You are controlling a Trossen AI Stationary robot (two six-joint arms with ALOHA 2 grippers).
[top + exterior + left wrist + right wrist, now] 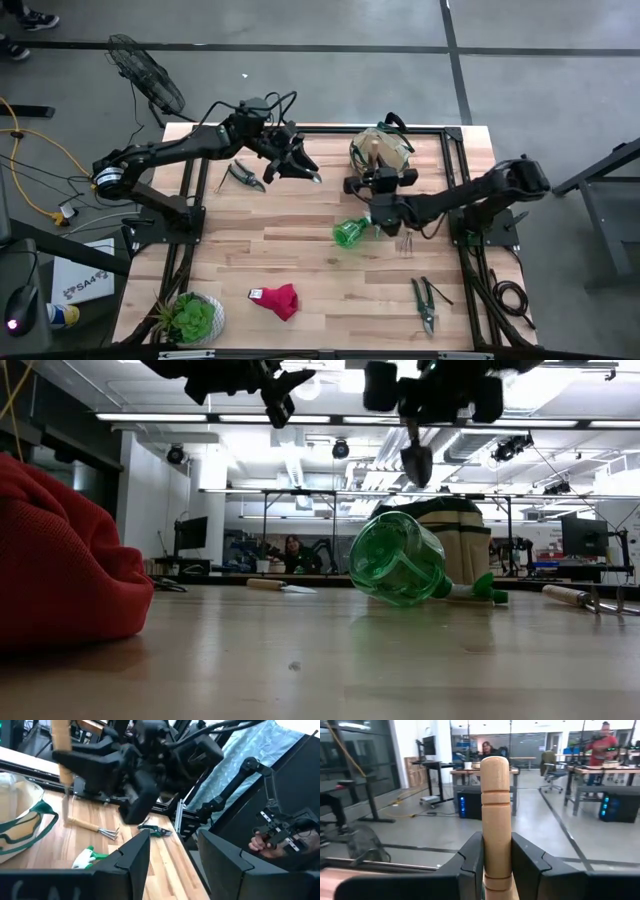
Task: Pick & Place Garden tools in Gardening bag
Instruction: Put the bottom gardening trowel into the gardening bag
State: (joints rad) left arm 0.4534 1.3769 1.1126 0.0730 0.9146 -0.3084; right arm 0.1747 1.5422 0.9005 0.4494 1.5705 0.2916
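The right gripper is clamping a wooden-handled trowel, handle upright between its 2 fingers, and is hanging above the table just in front of the bag; in the low view the trowel blade is pointing down, clear of the surface. The left gripper is hovering with fingers spread and holding nothing, near the back edge. The bottle is lying on its side mid-table. A fork is lying beside it. 2 shears are lying well apart; the glove is sitting near the plant, possibly touching nothing.
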